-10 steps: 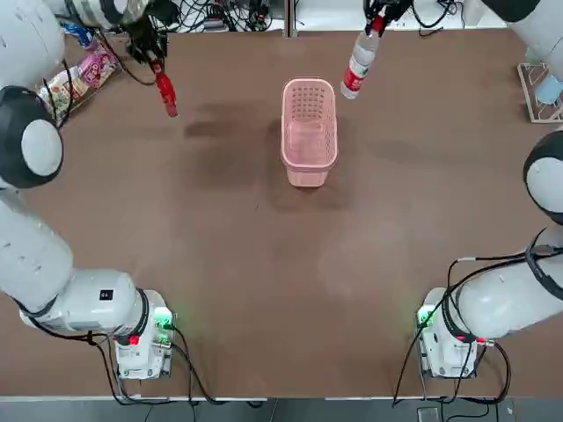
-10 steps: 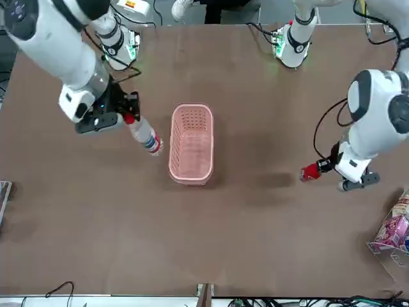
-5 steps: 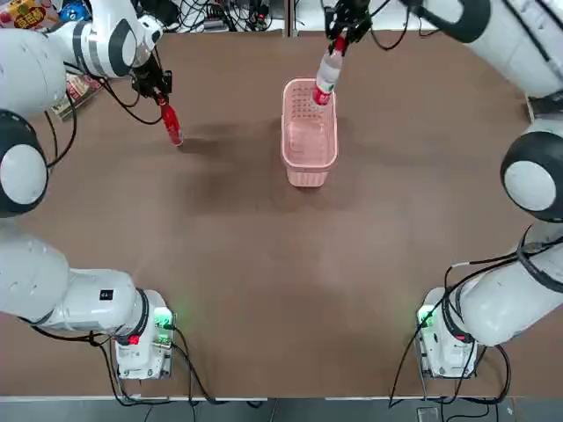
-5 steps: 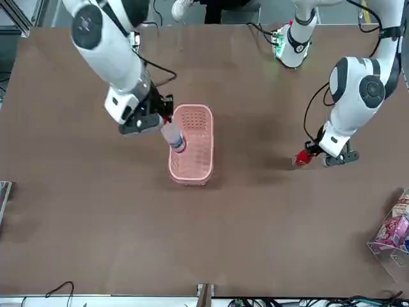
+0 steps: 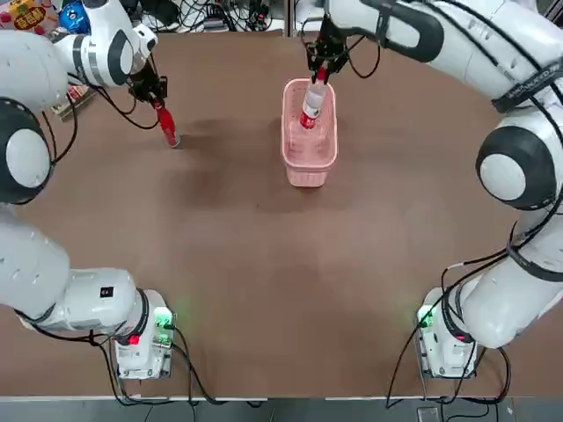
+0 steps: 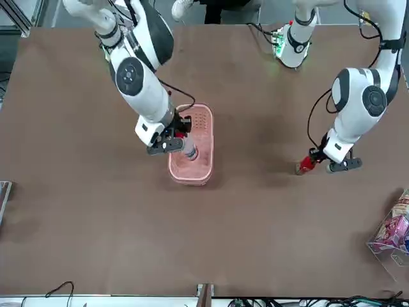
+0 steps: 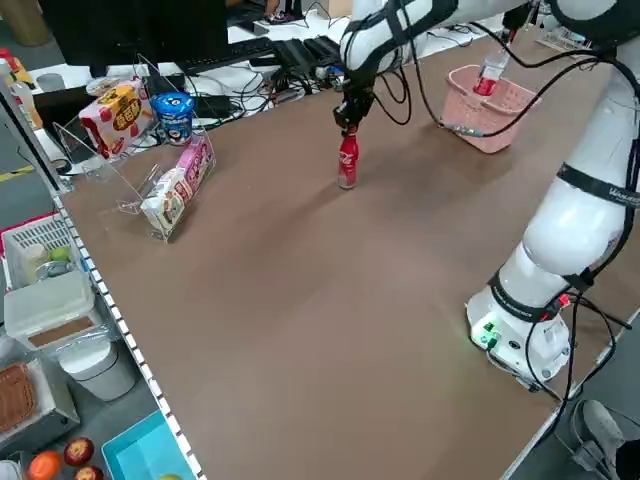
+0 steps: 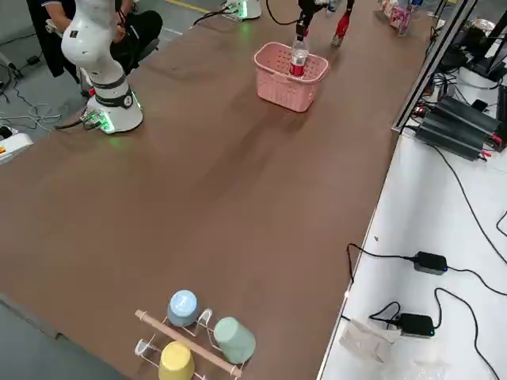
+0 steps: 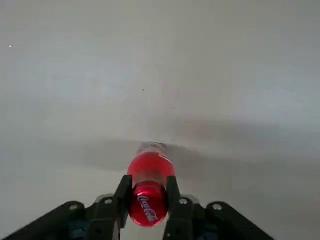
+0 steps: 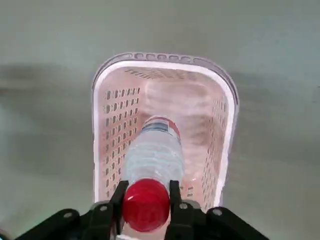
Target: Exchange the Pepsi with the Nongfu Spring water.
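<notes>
The Coca-Cola, a slender all-red bottle, stands upright to the left of the pink basket, its base at or just above the table. My left gripper is shut on its cap, which shows between the fingers in the left wrist view. The Nongfu Spring water, clear with a red cap and label band, hangs with its lower half inside the basket. My right gripper is shut on its neck, seen from above in the right wrist view.
A clear rack of snack packets sits near the far left corner of the table. A rack with coloured cups stands at the right edge. Cables and power bricks lie beyond the far edge.
My right gripper carried the water bottle leftward and lowered it into the basket. My left gripper brought the red bottle down and upright beside the basket's left.
</notes>
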Controlling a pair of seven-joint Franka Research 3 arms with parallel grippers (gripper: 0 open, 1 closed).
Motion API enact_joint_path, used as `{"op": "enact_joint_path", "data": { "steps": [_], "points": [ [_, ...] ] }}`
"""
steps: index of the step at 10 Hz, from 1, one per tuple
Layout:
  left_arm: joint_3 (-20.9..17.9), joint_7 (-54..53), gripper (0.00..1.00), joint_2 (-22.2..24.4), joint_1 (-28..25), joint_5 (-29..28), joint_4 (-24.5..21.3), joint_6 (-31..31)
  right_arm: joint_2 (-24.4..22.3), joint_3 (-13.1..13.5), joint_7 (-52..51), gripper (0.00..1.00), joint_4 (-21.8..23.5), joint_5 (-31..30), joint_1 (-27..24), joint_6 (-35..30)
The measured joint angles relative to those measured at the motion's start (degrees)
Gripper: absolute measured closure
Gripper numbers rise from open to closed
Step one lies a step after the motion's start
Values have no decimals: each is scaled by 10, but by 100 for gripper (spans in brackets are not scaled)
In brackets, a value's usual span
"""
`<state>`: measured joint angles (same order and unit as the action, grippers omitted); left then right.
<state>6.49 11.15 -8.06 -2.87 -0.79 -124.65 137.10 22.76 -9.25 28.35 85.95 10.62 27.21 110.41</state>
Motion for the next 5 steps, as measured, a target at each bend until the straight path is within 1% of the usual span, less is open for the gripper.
{"op": "enact_joint_path", "data": {
  "steps": [2, 3, 4, 5],
  "points": [
    [1, -4, 66, 0, 0, -1, 0, 1, 10, 0, 7, 63, 56, -2, 11, 57],
    [1, -12, 62, 0, 0, -1, 0, 1, 16, 0, 7, 63, 73, -7, 12, 69],
    [2, -22, 56, 0, 0, -1, 2, 1, 19, 0, 7, 63, 79, -7, 12, 75],
    [2, -26, 44, 2, 0, -1, 4, -1, 16, 0, 7, 63, 78, -7, 12, 73]
  ]
}}
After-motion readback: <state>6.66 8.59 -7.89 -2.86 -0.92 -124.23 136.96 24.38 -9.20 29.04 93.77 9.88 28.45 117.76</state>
